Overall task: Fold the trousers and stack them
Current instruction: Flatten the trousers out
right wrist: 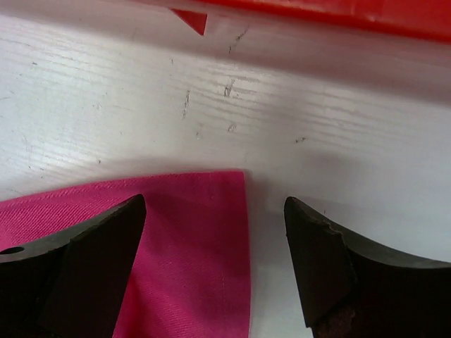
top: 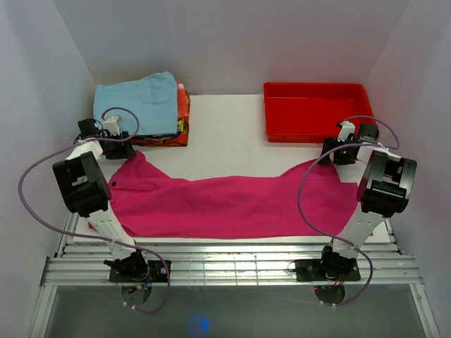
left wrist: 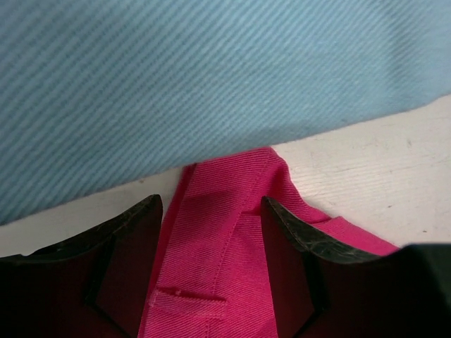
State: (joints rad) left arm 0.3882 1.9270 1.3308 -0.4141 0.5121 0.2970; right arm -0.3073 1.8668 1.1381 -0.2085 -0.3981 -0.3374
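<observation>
The magenta-pink trousers [top: 225, 204] lie spread flat across the table from left to right. My left gripper [top: 127, 150] is at their far left corner, next to the light blue cloth. In the left wrist view it [left wrist: 211, 204] is open, with the waistband and a belt loop [left wrist: 211, 253] lying between the fingers. My right gripper [top: 331, 155] is at the far right corner. In the right wrist view it [right wrist: 215, 204] is open over the hem corner of a trouser leg [right wrist: 190, 239], which lies nearer the right finger.
A folded light blue cloth [top: 141, 102] tops a stack of clothes at the back left, and it fills the upper left wrist view [left wrist: 211, 77]. A red plastic tray [top: 317, 111] [right wrist: 317, 14] stands at the back right, its edge just beyond the right gripper.
</observation>
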